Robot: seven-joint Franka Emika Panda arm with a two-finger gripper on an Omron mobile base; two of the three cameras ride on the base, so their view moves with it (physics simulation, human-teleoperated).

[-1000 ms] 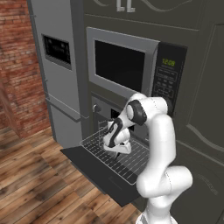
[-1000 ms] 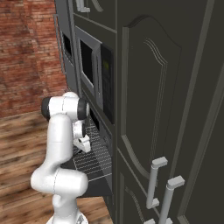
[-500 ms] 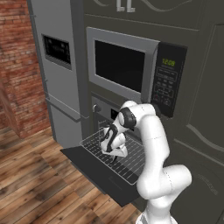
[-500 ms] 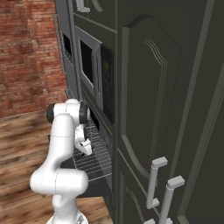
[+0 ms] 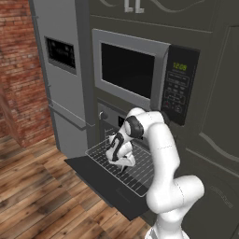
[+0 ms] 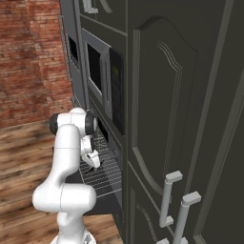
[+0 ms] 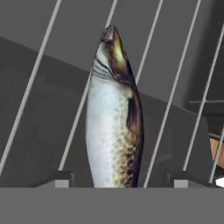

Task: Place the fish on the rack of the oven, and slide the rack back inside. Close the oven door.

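Jaws spread, tips either side of the fish (image 7: 113, 118) without touching; fish lying on the pulled-out rack (image 5: 135, 170) above the lowered oven door (image 5: 100, 182).

Flat, even rendered light fills the kitchen, with no visible lamp and only faint shadow under the open oven door (image 5: 100, 179). Both base views look soft and slightly pixelated, the dark cabinetry dim against a brighter brick wall (image 5: 16, 70). Up close, the fish (image 7: 114, 113) shows sharp, pale sheen along its belly; rack (image 7: 173, 94) wires stay crisp.
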